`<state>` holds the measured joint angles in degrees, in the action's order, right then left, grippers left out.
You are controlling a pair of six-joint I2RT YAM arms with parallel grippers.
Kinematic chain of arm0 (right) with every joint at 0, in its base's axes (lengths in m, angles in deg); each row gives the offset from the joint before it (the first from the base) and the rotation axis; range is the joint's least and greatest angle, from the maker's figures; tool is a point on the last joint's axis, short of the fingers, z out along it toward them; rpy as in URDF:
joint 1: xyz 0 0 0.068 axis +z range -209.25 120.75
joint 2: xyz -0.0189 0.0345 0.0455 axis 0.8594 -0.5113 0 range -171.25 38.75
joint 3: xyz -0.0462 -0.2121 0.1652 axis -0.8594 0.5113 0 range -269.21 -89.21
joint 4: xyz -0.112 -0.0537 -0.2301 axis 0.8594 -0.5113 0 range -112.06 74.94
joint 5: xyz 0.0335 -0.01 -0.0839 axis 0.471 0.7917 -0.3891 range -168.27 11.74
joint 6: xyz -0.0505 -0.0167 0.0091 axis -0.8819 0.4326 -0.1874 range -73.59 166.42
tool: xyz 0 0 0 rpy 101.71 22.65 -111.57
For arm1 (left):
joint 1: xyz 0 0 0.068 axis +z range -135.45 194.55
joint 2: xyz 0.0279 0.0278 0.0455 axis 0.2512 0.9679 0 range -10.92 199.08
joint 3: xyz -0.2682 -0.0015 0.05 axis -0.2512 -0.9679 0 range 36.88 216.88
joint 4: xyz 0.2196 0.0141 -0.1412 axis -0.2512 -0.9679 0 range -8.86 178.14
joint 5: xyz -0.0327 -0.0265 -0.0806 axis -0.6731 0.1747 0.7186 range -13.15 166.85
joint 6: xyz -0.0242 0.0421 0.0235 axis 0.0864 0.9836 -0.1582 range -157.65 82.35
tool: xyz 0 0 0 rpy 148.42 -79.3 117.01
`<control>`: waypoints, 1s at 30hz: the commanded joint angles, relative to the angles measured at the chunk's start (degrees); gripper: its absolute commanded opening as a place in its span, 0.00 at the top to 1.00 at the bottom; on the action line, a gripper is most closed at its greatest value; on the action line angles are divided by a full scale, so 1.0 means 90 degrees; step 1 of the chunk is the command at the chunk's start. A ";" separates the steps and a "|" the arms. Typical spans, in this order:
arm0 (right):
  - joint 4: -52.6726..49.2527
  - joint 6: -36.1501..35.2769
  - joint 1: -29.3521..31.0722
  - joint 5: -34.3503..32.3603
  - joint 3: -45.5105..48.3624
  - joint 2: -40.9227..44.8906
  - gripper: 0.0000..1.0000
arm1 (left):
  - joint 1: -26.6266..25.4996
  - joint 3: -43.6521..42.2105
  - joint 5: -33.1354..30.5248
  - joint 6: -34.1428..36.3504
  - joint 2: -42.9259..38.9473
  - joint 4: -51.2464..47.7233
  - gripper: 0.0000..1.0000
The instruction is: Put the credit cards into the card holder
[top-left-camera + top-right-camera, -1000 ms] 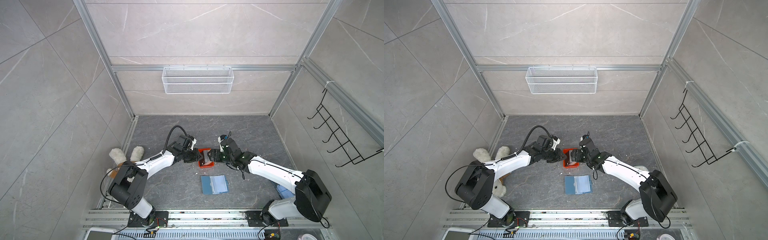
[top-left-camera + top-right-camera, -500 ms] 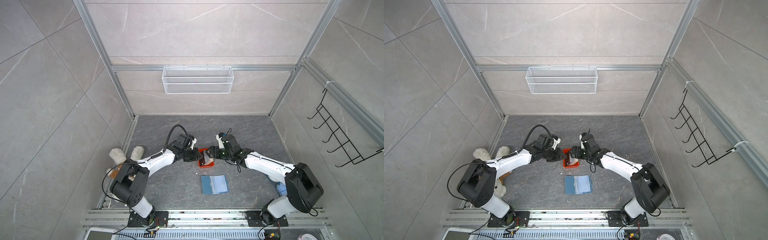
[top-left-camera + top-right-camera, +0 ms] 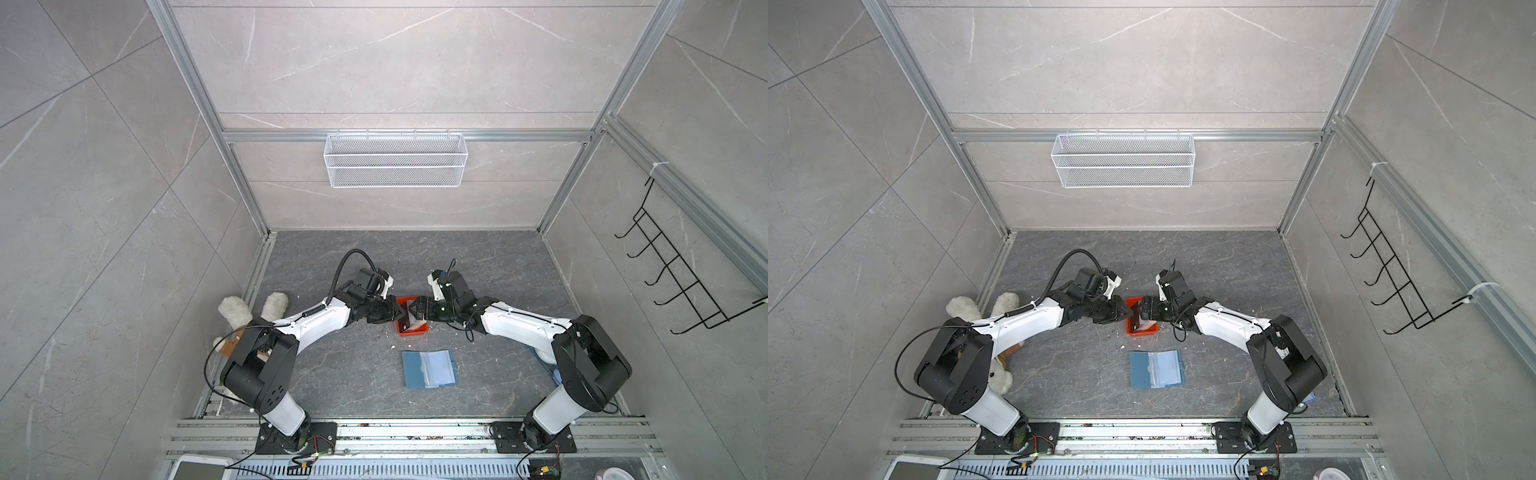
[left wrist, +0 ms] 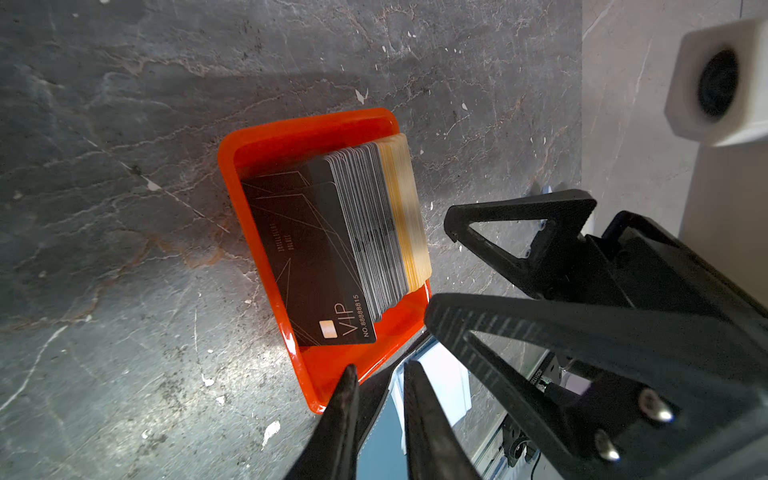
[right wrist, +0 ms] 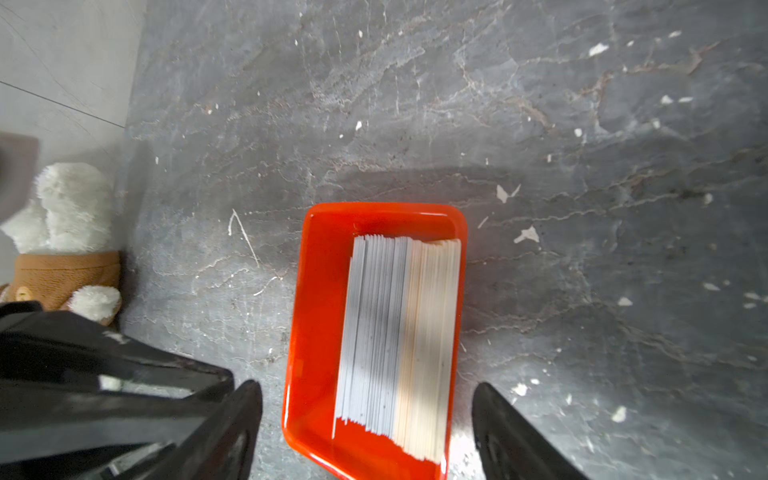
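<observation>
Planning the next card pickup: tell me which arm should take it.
Likely right. The right gripper is open with its jaws either side of the credit cards in the orange tray; the left gripper is nearly closed, at its edge.

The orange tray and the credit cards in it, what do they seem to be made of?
Orange tray: likely moulded plastic, glossy; bright highlights along its rounded rim. Credit cards: probably thin stiff plastic, front face dark and satin with fine printed lines and a chip; the edges show as pale layers.
</observation>
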<state>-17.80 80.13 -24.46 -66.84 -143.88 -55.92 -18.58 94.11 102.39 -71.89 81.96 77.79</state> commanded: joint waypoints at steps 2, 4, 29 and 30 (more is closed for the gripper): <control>0.0024 -0.0169 -0.0031 -0.0011 -0.0243 -0.0208 0.20 | 0.0024 0.0222 -0.0038 0.0129 0.0136 -0.0022 0.77; -0.0086 -0.0204 -0.0035 -0.0039 -0.0313 -0.0318 0.20 | 0.0022 0.0255 -0.0045 0.0124 0.0182 -0.0032 0.77; -0.0342 -0.0349 -0.0021 0.0119 -0.0640 -0.1026 0.21 | 0.0018 0.0675 -0.0259 0.0142 0.0993 -0.0223 0.85; -0.0363 -0.0359 -0.0025 0.0120 -0.0652 -0.1041 0.21 | 0.0019 0.0681 -0.0260 0.0144 0.1006 -0.0227 0.85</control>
<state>-19.64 77.66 -24.46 -66.43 -148.36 -63.97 -18.58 98.16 100.55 -71.86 90.68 76.41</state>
